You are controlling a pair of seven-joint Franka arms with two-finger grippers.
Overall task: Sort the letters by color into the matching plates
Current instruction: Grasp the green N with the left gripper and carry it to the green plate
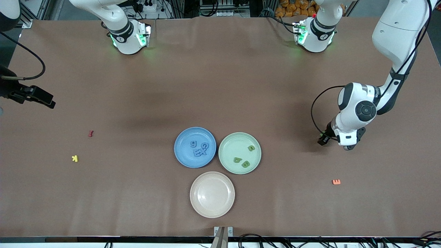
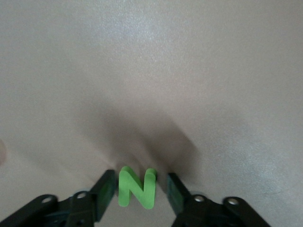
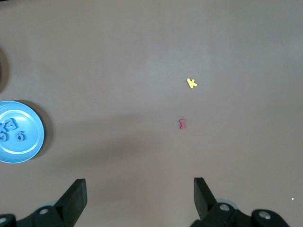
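The blue plate holds several blue letters; it also shows in the right wrist view. Beside it the mint green plate holds three green letters: a J, a b and a B. My left gripper is low at the table toward the left arm's end. In the left wrist view its fingers stand on either side of a green N; one finger is against it and a small gap shows at the other. My right gripper is open and empty, up over the right arm's end of the table.
A beige plate lies nearer the front camera than the two plates. A red letter and a yellow K lie toward the right arm's end; both show in the right wrist view. An orange E lies near the left gripper.
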